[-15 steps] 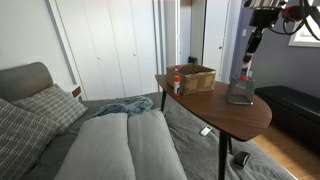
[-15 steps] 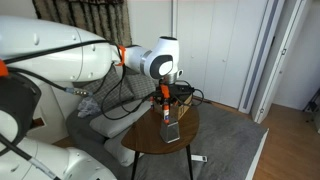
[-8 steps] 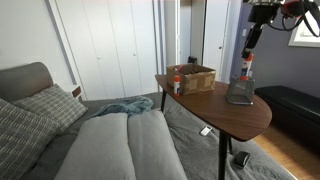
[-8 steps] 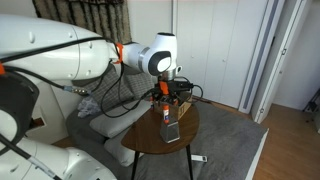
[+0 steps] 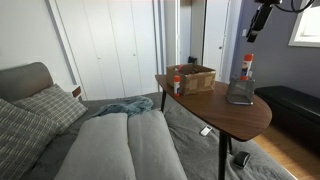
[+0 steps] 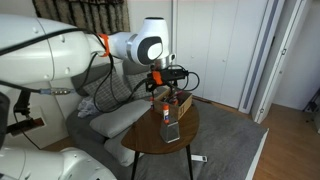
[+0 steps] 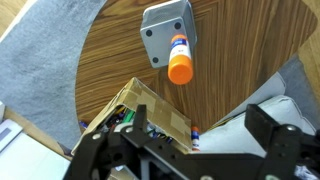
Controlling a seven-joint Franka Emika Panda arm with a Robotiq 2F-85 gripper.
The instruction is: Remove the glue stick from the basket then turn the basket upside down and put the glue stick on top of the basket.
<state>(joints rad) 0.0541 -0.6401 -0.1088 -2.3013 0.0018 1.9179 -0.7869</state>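
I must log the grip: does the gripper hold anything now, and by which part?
Nothing is held. The gripper is open and hangs clear above the glue stick, which stands alone on the upturned basket.

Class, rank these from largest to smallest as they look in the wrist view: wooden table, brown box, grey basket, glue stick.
1. wooden table
2. brown box, though its lower part is hidden
3. grey basket
4. glue stick, seen nearly end-on, so it looks short
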